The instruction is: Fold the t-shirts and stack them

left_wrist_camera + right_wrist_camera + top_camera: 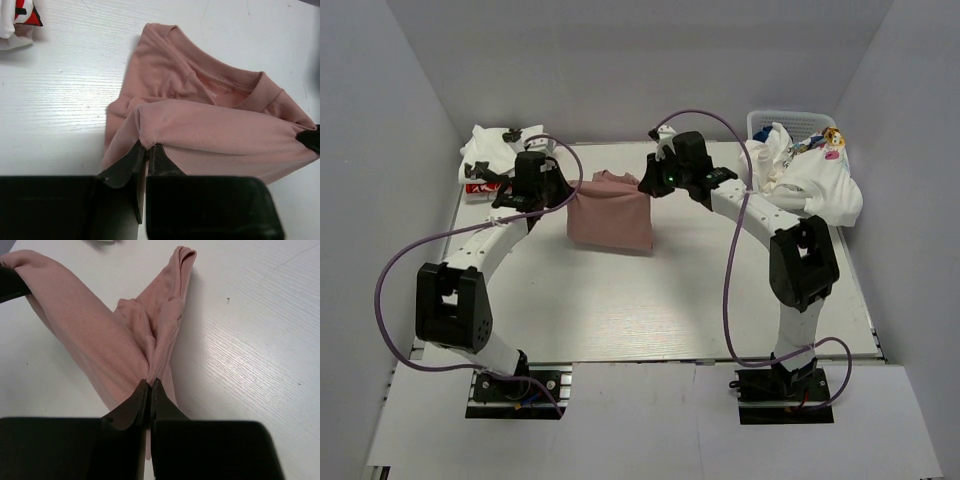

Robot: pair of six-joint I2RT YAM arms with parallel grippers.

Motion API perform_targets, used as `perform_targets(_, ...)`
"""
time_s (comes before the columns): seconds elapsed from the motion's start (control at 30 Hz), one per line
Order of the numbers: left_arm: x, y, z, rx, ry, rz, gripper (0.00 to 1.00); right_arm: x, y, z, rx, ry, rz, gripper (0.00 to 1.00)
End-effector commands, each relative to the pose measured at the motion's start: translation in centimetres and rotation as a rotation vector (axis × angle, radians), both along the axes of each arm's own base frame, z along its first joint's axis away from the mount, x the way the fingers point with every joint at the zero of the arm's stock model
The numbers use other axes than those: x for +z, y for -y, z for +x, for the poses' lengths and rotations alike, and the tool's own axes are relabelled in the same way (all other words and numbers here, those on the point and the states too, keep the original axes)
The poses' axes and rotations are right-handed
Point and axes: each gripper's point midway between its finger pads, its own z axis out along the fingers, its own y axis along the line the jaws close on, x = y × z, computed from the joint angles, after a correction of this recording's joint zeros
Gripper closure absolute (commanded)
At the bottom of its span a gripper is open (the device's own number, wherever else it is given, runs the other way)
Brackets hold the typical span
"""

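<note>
Black-jointed white arms [485, 243], black hands [147, 148] [150, 382] (purple cables [726, 280])

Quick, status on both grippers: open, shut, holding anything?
Left gripper: shut on the pink t-shirt, pinching a folded edge.
Right gripper: shut on the pink t-shirt, pinching its other end.

White wood-grain table [670, 300] between plain pale-grey walls [620, 60] on three sides, under soft, even light.
</note>
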Motion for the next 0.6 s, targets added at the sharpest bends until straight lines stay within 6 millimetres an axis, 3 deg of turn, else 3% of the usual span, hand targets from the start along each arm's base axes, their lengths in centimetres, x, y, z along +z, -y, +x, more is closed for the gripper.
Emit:
perform_targets(0.0,0.4,-0.6,1.4,0.039,0.016,0.021,1.0,2.5,-0.1,2.2,-0.044,0.086,0.037,1.0)
perform_targets(0.07,0.7,-1.4,2.8,0.082,0.037,0.027,1.0,3.8,-0.4,3.8,-0.079,0.136,0.059,1.0)
perform_targets(0.1,1.1,-1.3,3.5,0.083,0.047,0.024,1.0,2.9,-0.5,4.5,-0.096,0.124,0.054,1.0)
perform_targets(0.13,0.1,-1.2,4.7,0.092,0.043,0.031,1.0,1.6,-0.3,5.4,-0.114,0.109,0.036,1.0)
perform_targets(0.17,0.8,-1.0,6.0,0.092,0.066,0.025,1.0,3.8,-0.1,7.5,-0.173,0.189,0.058,1.0)
perform_targets(0.23,0.0,-0.8,7.9,0.108,0.054,0.025,1.0,0.2,0.3,9.8,-0.234,0.169,0.011,1.0)
perform_targets(0.27,-0.7,-0.7,8.8,0.108,0.047,0.027,1.0,3.4,-0.1,11.6,-0.25,0.235,0.052,1.0)
perform_targets(0.33,-3.5,-0.6,11.9,0.121,0.005,0.029,1.0,-3.3,0.3,14.3,-0.291,0.15,-0.018,1.0)
perform_targets(0.37,-5.2,-0.7,12.4,0.129,-0.051,0.017,1.0,0.1,-0.8,16.9,-0.302,0.215,0.043,1.0)
perform_targets(0.4,-3.8,-0.8,14.7,0.131,-0.017,0.003,1.0,-6.2,-1.2,17.5,-0.302,0.106,0.015,1.0)
perform_targets(0.43,-8.2,-0.6,15.6,0.137,-0.094,0.01,1.0,-6.8,-1.2,18.0,-0.308,0.089,0.03,1.0)
perform_targets(0.47,-7.2,-0.8,17.2,0.143,-0.076,-0.01,1.0,-6.0,-1.1,19.5,-0.33,0.111,0.085,1.0)
perform_targets(0.5,-8.0,-0.7,17.9,0.143,-0.087,-0.007,1.0,-7.4,-1.1,19.9,-0.333,0.102,0.087,1.0)
perform_targets(0.57,-9.6,-1.0,19.6,0.158,-0.092,-0.016,1.0,-6.5,-0.6,21.0,-0.338,0.127,0.134,1.0)
